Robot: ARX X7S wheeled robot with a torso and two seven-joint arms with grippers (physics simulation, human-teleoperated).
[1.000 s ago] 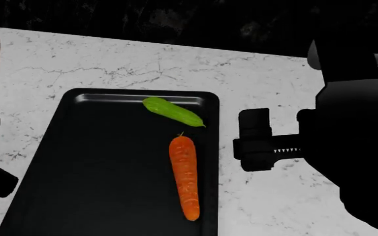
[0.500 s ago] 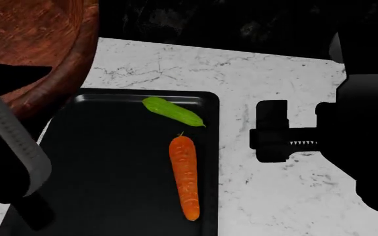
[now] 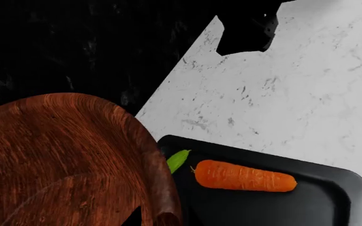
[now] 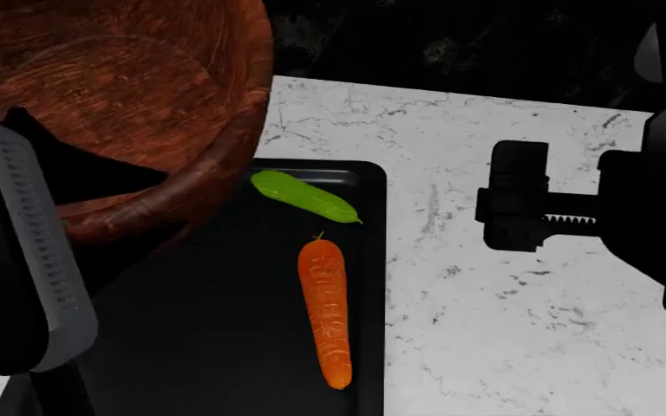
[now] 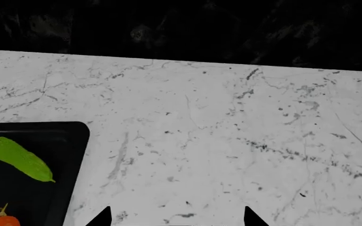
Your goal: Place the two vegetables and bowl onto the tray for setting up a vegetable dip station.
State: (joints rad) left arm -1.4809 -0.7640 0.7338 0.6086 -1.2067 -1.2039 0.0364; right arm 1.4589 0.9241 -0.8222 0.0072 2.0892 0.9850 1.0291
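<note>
Left jaws: the left gripper [image 4: 32,260] held the bowl [image 4: 114,104] by its near wall, clamped on the rim as far as the head view showed; the fingertips themselves were hidden behind the wood.
Right jaws: the right gripper [image 4: 516,208] stood with its jaws apart and nothing between them, over bare marble well to the right of the tray; in the right wrist view the two finger tips framed only countertop.
Bowl: raised off the counter, tilted, its far part over the dark backdrop and its near part overhanging the tray's far left corner.
Tray: the tray [image 4: 368,260] lay flat on the marble countertop [image 4: 519,329], long side running away from the robot.
Cucumber: the cucumber [image 4: 304,196] lay near the tray's far right corner, slanted.
Carrot: the carrot [image 4: 325,312] lay along the tray's right side, stem end just short of the cucumber's tip, not touching it.
Step in hand: both vegetables were down; the bowl was the last thing to place.
Next move: probably bring the bowl over the open left part of the tray, level it, and lower it clear of the cucumber, which sat close to the bowl's edge in the left wrist view.
</note>
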